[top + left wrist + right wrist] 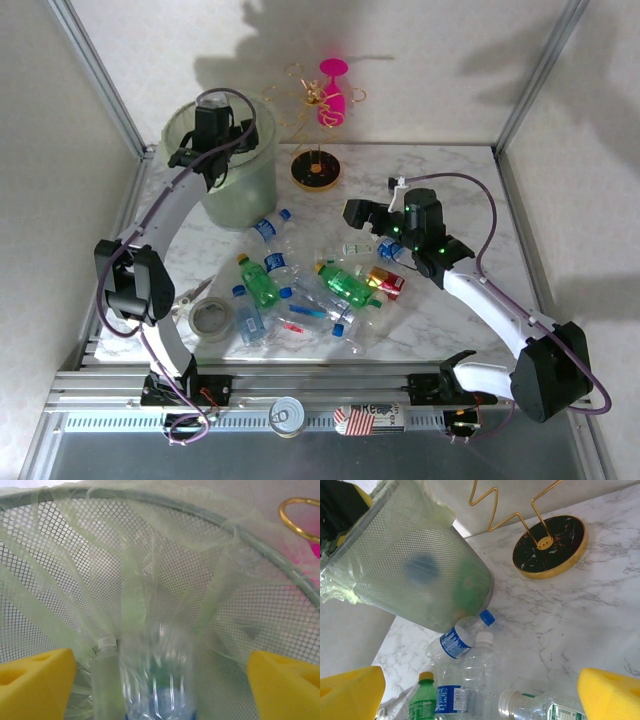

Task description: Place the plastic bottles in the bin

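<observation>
- Near left: tape roll (pixel 212 318) flat on the table (pixel 470 300), just beside the heap and no part of the job.
- Near centre: plastic bottles (pixel 305 290) in a loose heap, on their sides, touching and overlapping. Mostly clear with blue caps, a few green, one red-labelled at the right edge. Judged by that count, most of the task left to do.
- Just beyond the heap, to the right: right gripper (pixel 480 695) poised over the bottles, yellow pads (pixel 350 695) spread wide, nothing pinched or touched.
- Probably next for that arm: come down on one bottle lying free of its neighbours, with the jaws across the body rather than along it.
- Far edge of the heap: blue-capped bottle (pixel 462 637) right at the foot of the bin; touching or not, cannot tell.
- Far left: bin (pixel 225 175) upright, lined with a pale green bag.
- Above its mouth: left gripper (pixel 160 680), pads (pixel 35 680) spread apart. Between them a clear bottle (pixel 159 655), blurred, touching neither pad and already inside the liner.
- Reads as the drop step for one bottle.
- Next for that arm: rise straight up clear of rim and bag, to avoid snagging the liner, then swing toward the heap.
- Farthest: pink goblet (pixel 333 95) on a gold wire stand (pixel 316 170), best left alone.
</observation>
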Available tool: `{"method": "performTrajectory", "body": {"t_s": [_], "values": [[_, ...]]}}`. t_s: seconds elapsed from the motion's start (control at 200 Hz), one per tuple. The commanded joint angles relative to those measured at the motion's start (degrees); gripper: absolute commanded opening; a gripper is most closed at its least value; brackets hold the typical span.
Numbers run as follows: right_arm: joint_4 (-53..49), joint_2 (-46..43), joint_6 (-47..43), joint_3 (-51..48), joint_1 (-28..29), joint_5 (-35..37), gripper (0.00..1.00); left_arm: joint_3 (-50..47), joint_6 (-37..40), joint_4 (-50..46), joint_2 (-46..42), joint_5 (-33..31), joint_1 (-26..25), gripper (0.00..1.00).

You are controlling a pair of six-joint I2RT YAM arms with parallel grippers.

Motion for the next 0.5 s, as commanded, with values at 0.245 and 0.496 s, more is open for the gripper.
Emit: {"method": "performTrajectory", "body": {"t_s": [0.245,0.496], "values": [[3.1,4.8,-4.7,0.2,0.9,0.0,0.99,-4.2,-3.4,-3.2,-14.0,7.5,-1.2,1.00],[3.4,10.1,-6.2,2.6,1.0,-0.4,0.99,-20.3,-8.6,-5.1,-28.9,6.6,-7.8,1.00]]}}
